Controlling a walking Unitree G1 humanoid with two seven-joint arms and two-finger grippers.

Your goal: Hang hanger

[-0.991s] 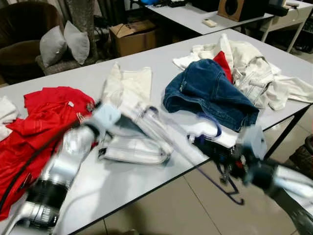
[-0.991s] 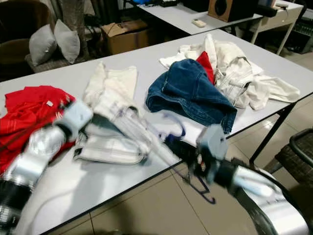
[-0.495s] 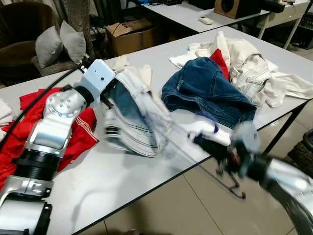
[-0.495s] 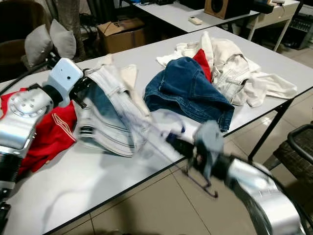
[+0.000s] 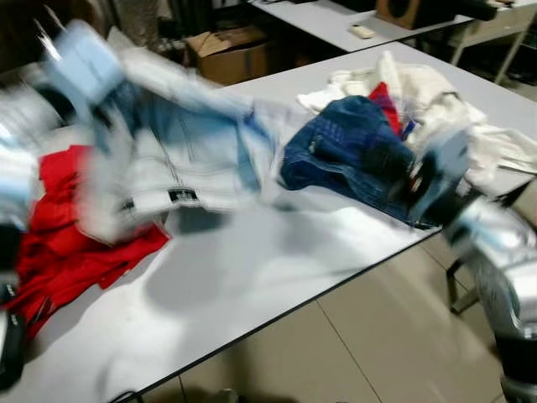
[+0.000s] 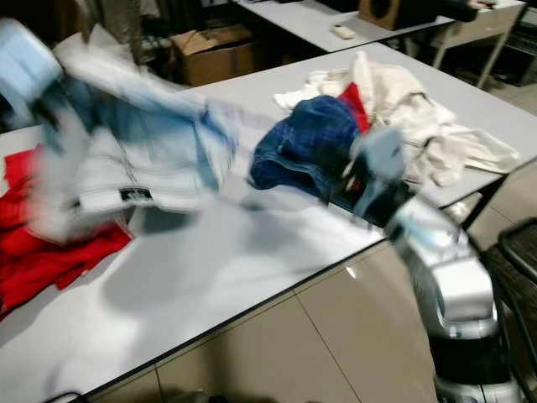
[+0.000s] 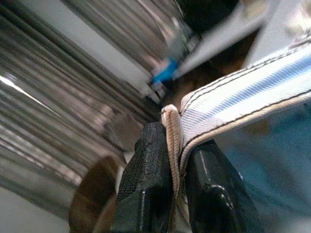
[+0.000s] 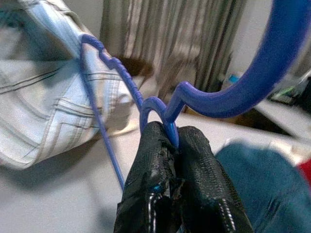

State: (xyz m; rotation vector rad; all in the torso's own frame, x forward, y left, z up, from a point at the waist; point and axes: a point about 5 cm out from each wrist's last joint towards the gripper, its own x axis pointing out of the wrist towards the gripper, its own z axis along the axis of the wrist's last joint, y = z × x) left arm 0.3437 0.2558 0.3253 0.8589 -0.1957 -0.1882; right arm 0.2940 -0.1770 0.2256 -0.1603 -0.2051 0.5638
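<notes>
- Left claw [image 7: 177,189], in the left wrist view, has its two black fingers pinched tight on the stitched waistband edge of a pale blue-and-white striped denim garment [image 7: 252,97], whose cloth runs on past the fingers.
- Right claw [image 8: 176,160], in the right wrist view, is closed on the neck of a blue plastic hanger [image 8: 233,92], just below the hook's curve. The hanger's notched shoulder arm and thin lower bar reach out toward the pale garment, and the far end seems to lie against or inside the cloth, though exactly which cannot be told.
- Head views are heavily blurred. The pale garment [image 5: 193,143] is held up over the white tabletop [image 5: 252,277], hanging from the left arm at the upper left, with the right arm [image 6: 436,260] at the right edge. A red shirt [image 5: 59,252] lies crumpled to the left, and dark blue jeans [image 5: 352,151] and cream clothes [image 6: 403,101] are heaped on the far right.
- Judging by its look, the hanger is light, stiff and smooth, so it could twist in a pinch grip. The neck beneath the hook is the sound place to hold it. The denim is soft, floppy and heavier, and may drag the hanger askew.
</notes>
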